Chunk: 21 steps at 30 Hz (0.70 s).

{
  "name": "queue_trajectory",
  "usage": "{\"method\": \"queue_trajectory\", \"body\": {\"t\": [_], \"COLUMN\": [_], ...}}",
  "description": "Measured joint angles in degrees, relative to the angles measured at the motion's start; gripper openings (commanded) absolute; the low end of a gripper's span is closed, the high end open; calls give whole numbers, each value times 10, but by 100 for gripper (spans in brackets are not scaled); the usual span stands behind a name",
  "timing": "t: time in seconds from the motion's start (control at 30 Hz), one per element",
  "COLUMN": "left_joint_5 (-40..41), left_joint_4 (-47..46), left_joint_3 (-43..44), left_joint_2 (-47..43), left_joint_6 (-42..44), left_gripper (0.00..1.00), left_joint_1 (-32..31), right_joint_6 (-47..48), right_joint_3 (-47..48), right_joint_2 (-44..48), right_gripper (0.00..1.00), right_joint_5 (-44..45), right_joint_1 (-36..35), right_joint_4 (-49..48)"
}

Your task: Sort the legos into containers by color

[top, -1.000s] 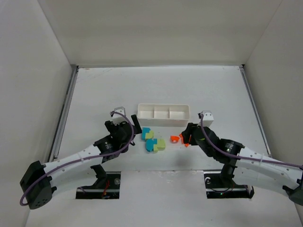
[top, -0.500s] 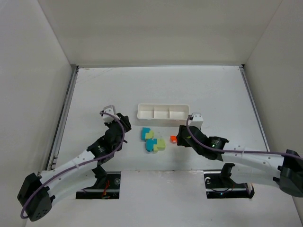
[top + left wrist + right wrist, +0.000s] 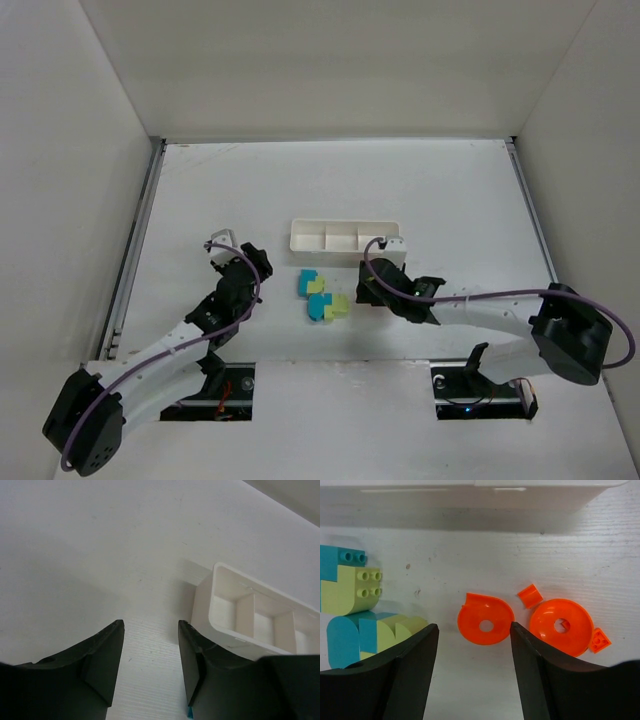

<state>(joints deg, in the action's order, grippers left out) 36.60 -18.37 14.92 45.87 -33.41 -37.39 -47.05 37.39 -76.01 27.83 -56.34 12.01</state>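
A long, low white plastic tray [image 3: 325, 246] with three square compartments is being shown at the centre of the top view, standing on the white worktop [image 3: 450, 190]. Just below it in that frame, a cluster of teal-blue and pale yellow-green plastic blocks [image 3: 322, 298] is being left on the worktop, outside the tray. The left hand [image 3: 150, 630] is being held with its fingers apart over bare worktop, left of the cluster. The right hand [image 3: 472, 630] is likewise being held spread, at the lower right of the tray. In its wrist view a bright orange-red rounded disc piece [image 3: 495, 615] is being framed between the fingers, unclamped. An orange-red ring [image 3: 550, 630], a small orange-red curved chip [image 3: 530, 595] and a small orange-red stud piece [image 3: 600, 641] are lying just right of it.
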Motion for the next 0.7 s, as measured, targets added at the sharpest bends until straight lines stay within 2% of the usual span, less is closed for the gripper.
{"method": "queue_trajectory", "body": {"t": [0.27, 0.7], "left_joint_5": [-10, -33], "left_joint_4": [-54, -89], "left_joint_3": [-15, -32], "left_joint_2": [-4, -9], "left_joint_6": [16, 21], "left_gripper": [58, 61], "left_joint_1": [-4, 0], "right_joint_6": [-6, -12], "right_joint_3": [10, 28], "right_joint_2": [-18, -53], "right_gripper": [67, 66], "right_joint_5": [-5, 27], "right_joint_1": [0, 0], "right_joint_4": [3, 37]}}
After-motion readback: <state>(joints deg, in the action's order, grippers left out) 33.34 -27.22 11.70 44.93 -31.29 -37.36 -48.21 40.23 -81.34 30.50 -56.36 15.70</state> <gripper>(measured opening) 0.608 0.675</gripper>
